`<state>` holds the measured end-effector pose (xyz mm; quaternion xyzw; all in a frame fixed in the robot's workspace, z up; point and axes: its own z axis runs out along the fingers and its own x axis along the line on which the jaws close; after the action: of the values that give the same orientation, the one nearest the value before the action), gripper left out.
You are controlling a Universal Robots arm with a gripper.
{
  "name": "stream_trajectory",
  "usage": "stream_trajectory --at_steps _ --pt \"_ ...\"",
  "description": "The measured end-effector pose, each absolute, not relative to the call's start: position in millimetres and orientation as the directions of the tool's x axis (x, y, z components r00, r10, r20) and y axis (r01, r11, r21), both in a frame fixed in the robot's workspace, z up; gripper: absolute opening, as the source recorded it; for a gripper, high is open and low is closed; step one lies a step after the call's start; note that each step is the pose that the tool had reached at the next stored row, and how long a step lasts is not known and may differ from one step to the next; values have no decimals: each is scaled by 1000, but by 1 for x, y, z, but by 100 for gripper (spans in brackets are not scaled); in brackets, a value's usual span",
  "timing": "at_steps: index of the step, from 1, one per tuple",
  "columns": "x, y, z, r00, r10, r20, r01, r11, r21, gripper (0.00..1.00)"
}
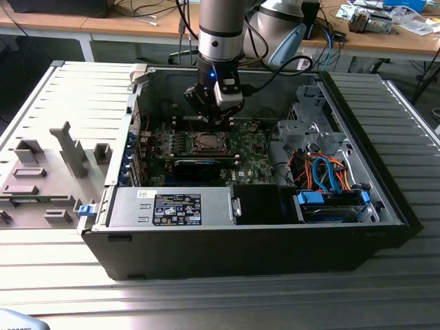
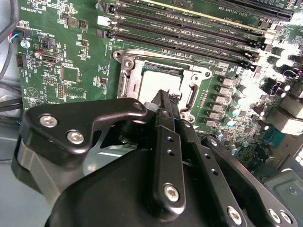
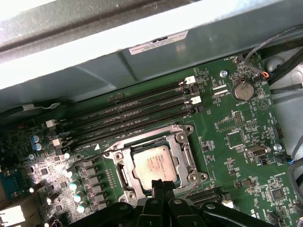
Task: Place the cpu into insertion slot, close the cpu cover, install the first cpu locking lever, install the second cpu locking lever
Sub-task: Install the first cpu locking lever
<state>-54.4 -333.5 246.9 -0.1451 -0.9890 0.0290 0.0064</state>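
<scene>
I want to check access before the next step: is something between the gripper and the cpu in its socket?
Nothing visible does. In the first wrist view the gripper hangs right at the edge of the cpu, which sits in the insertion slot with the cpu cover framing it. No cable or part crosses the gap.

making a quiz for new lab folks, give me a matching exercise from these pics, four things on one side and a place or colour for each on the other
Things:
1. cpu
2. cpu cover
3. tool
4. memory slots

Descriptions:
A. long dark parallel strips beside the socket
B. black, poised just over the socket's edge
C. dull silver square seated in the socket
D. silvery frame lying around the chip

Pairs: 1-C, 2-D, 3-B, 4-A
</scene>
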Motion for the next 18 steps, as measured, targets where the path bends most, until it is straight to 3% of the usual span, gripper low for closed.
stream_trajectory --at_steps 18 --pt "-54 -334 247 -962 275 4 274 960 -59 11"
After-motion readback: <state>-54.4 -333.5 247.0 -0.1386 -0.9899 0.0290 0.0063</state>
